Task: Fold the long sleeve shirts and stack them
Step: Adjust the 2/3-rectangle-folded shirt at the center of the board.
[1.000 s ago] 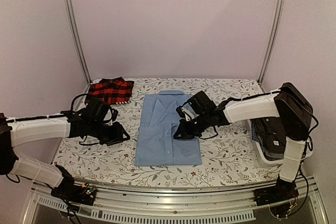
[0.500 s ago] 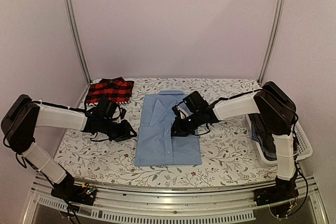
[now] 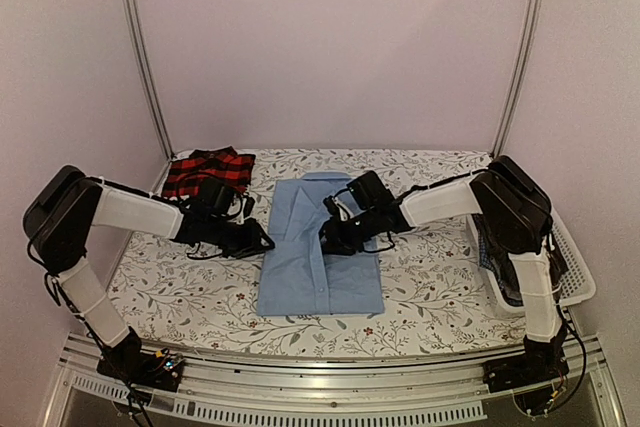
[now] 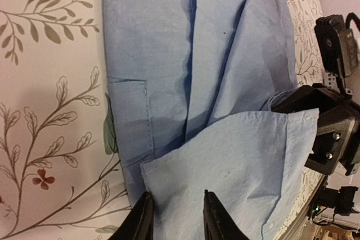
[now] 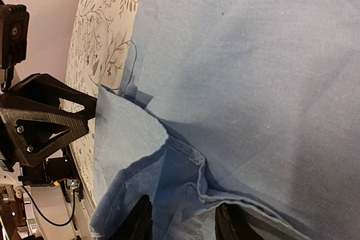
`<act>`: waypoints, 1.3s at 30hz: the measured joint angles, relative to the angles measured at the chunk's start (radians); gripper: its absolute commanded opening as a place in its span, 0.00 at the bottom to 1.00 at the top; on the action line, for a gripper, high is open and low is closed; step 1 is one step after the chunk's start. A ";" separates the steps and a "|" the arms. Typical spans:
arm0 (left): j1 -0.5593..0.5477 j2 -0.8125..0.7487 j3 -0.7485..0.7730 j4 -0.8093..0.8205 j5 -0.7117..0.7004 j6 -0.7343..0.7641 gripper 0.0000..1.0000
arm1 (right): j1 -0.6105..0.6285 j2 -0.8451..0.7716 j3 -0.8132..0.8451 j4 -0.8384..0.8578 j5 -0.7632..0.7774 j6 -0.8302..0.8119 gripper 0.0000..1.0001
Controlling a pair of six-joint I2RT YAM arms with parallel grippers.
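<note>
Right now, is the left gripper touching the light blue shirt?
Touching. In the left wrist view a flap of the light blue shirt passes between the fingers of the left gripper.

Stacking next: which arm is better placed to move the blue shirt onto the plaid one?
Probably left: left gripper sits at the left edge of the blue shirt, nearest the plaid shirt; right gripper is mid-shirt.

Blue shirt [image 3: 320, 272] folded flat, centre of table [image 3: 430, 282]. Left gripper [image 3: 264, 240] at its left edge, right gripper [image 3: 326, 238] over its middle. Plaid shirt [image 3: 208, 171] back-left.
</note>
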State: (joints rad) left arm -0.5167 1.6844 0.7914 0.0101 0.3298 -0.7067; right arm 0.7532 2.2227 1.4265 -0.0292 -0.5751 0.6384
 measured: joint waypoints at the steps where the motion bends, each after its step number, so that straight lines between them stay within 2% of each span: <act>1: 0.000 0.005 0.005 0.003 0.000 0.000 0.29 | -0.006 -0.001 0.000 0.003 0.002 -0.001 0.43; 6: 0.000 0.023 0.031 0.006 -0.004 0.005 0.27 | -0.034 -0.054 -0.018 -0.017 0.053 -0.006 0.50; 11: 0.000 0.025 0.055 -0.020 -0.049 0.014 0.33 | -0.048 -0.140 -0.020 -0.058 0.131 -0.025 0.50; 22: 0.001 0.064 0.085 -0.060 -0.076 0.024 0.32 | 0.024 -0.200 0.047 -0.200 0.328 -0.096 0.35; 33: 0.001 0.079 0.123 -0.068 -0.065 0.032 0.21 | 0.070 -0.117 0.133 -0.238 0.288 -0.132 0.22; 36: 0.001 0.079 0.133 -0.071 -0.057 0.037 0.22 | 0.069 -0.069 0.129 -0.254 0.283 -0.132 0.21; 39: 0.001 0.079 0.147 -0.090 -0.063 0.043 0.30 | 0.069 -0.045 0.116 -0.266 0.281 -0.131 0.21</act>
State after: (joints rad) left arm -0.5159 1.7638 0.9382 -0.0803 0.2665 -0.6636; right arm 0.8227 2.1780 1.5425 -0.2951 -0.2943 0.5072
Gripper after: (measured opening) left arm 0.243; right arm 0.209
